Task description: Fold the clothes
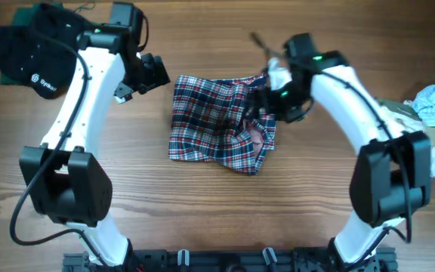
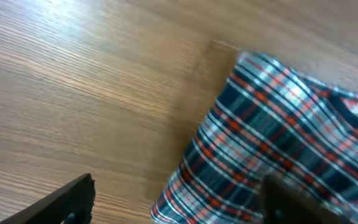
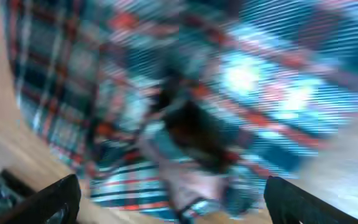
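Plaid cloth (image 1: 217, 125) lies rumpled mid-surface (image 1: 202, 219). Judged light and limp, so it will sag; best pinched at an edge or corner. My right fingers (image 1: 269, 102) hang spread over its bunched 3 o'clock edge, wrist pitched down, holding nothing. My left fingers (image 1: 155, 74), likewise spread and empty, hover at its 10 o'clock corner.

We just see a brown wood-grain tabletop (image 1: 217, 204), grain running left to right; black slotted rail (image 1: 225, 261) along its near edge.
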Tool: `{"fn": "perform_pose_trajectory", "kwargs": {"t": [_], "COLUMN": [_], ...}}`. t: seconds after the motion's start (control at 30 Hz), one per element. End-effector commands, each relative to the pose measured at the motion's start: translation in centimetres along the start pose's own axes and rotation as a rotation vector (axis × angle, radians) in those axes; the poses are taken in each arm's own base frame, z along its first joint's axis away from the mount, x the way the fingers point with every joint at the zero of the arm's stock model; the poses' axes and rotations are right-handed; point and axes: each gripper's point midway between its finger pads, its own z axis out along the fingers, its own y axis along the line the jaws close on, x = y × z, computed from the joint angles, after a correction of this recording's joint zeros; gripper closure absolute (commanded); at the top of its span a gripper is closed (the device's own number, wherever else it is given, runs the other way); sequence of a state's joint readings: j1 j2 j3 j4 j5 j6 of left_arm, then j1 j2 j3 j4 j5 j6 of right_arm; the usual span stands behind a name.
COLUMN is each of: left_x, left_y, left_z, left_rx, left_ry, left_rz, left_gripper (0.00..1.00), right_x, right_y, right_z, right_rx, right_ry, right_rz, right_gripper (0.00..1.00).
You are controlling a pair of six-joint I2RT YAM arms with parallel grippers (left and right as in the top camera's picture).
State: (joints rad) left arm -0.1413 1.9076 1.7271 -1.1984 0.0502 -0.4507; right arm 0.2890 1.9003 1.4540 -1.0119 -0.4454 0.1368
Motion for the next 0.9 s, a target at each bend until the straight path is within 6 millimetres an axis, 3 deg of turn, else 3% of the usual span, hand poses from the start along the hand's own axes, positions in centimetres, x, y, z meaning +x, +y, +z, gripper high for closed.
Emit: {"fn": "perform_pose_trajectory", "kwargs": {"t": [0.0, 0.2, 0.37, 0.7, 0.8, 0.87], "left_x": [3.0, 4.4, 4.2, 3.8, 3.7, 3.5], "left_y": [-1.3, -1.9, -2.0, -2.3, -2.4, -2.5], "left_z": [3.1, 5.6, 5.7, 5.8, 5.8, 5.9], "left_rx": [0.053, 0.030, 0.033, 0.043, 0.047, 0.051], "left_ry": [0.155, 0.205, 0.198, 0.183, 0.175, 0.170], "left_rz": [0.062, 0.089, 0.091, 0.093, 0.094, 0.095], "left_gripper": [0.12, 0.11, 0.11, 0.07, 0.05, 0.04], "right_x": [1.2, 3.0, 3.6, 4.0, 3.7, 3.4], "right_y": [3.0, 4.0, 4.8, 3.7, 3.6, 3.6], "right_z": [0.1, 1.0, 2.4, 4.6, 5.0, 5.2], "right_rx": [0.026, 0.046, -0.039, -0.046, -0.052, -0.057], "right_ry": [0.014, 0.068, 0.088, 0.080, 0.060, 0.049], "right_rz": [0.030, 0.115, 0.110, 0.133, 0.133, 0.143], "right_gripper": [0.04, 0.00, 0.00, 0.00, 0.05, 0.17]}}
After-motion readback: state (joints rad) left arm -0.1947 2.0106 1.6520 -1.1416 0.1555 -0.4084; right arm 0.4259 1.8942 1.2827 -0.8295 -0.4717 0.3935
